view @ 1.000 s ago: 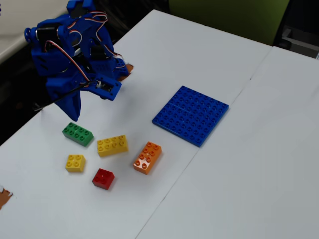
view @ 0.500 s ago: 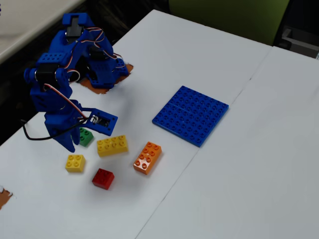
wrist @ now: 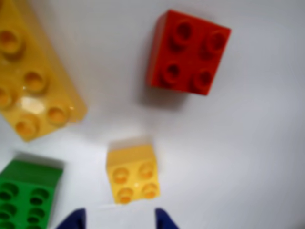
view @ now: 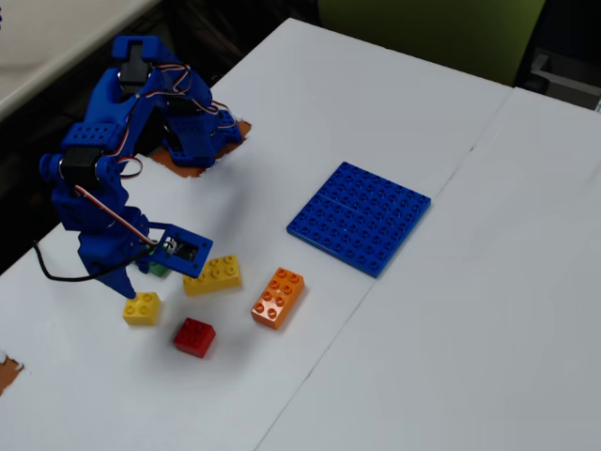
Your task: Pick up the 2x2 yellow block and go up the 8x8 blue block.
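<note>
The 2x2 yellow block [wrist: 132, 174] sits on the white table, just ahead of my gripper [wrist: 119, 222] in the wrist view. Both blue fingertips [wrist: 165, 220] show at the bottom edge, spread wide with nothing between them. In the fixed view the gripper [view: 123, 283] points down just above and left of the yellow block [view: 142, 308]. The 8x8 blue block [view: 360, 217] lies flat far to the right and is out of the wrist view.
A red 2x2 brick [wrist: 188, 52] [view: 194, 336], a longer yellow brick [wrist: 33, 81] [view: 212, 274], a green brick [wrist: 26, 195] partly hidden under the arm, and an orange brick [view: 278, 297] lie close around the yellow block.
</note>
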Action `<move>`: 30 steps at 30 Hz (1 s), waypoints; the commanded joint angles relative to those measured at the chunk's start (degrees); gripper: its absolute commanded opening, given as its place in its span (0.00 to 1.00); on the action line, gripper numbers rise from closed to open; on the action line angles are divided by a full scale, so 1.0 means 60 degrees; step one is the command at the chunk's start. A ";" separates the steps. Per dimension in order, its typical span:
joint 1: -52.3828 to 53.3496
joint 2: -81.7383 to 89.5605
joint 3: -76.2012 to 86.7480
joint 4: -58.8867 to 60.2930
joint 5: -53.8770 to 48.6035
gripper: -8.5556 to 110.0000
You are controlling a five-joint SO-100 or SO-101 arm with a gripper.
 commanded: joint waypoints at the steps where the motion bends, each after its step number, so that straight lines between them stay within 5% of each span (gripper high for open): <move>1: 0.0132 0.0015 -0.0439 -0.0205 -0.2886 0.23; 30: 0.0322 -0.1582 -0.0557 -0.1479 -0.3618 0.29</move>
